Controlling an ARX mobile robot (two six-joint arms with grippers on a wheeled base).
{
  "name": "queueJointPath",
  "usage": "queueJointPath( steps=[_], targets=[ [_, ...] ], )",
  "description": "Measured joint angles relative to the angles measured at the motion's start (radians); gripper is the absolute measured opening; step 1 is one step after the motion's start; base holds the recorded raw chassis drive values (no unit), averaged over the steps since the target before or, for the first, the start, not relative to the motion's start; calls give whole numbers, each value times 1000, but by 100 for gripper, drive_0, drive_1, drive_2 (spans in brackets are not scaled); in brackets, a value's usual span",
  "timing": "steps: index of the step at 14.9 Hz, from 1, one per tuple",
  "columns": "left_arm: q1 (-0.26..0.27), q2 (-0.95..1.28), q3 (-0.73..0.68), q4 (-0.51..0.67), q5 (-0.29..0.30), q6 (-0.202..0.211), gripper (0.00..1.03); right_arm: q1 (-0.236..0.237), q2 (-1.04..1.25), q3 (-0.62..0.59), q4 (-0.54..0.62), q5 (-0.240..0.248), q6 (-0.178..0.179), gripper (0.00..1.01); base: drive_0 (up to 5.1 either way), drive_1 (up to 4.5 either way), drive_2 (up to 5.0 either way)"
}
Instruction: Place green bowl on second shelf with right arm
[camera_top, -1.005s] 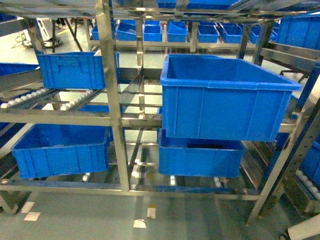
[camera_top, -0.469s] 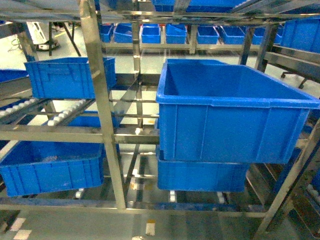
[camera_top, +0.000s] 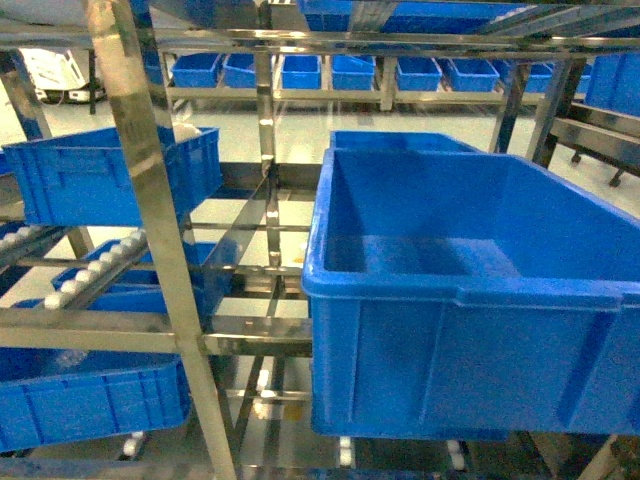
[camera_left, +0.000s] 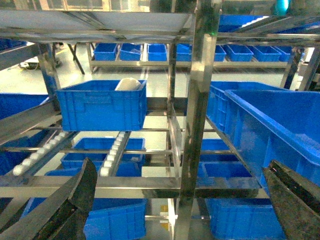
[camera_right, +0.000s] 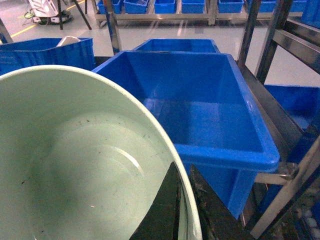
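The green bowl (camera_right: 75, 165), pale mint with a glossy inside, fills the lower left of the right wrist view. My right gripper (camera_right: 182, 167) is shut on the bowl's rim, one black finger inside and one outside. Just beyond the bowl stands a large blue bin (camera_right: 225, 155), open and with nothing showing inside. The same bin (camera_top: 400, 285) sits on a middle level of the steel rack in the head view, where neither arm nor bowl shows. My left gripper (camera_left: 181, 167) is open, holding nothing, facing a steel upright (camera_left: 197, 100).
A smaller blue bin (camera_top: 100, 180) on the left roller shelf holds a white rounded object (camera_left: 129, 84). A slanting steel post (camera_top: 150, 220) and cross rail (camera_top: 250, 335) frame the rack. More blue bins (camera_top: 300, 70) line the shelves behind and below.
The head view has closed in on the rack: the large blue bin has grown and now fills the right half, and the steel post has slid left.
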Motion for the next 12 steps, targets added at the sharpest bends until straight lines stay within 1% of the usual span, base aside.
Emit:
queueJointPath(
  steps=[12],
  targets=[
    [0,0,0,-4,2,0,98,0,2,0,-1,0,0,2,-5,422,-432]
  ],
)
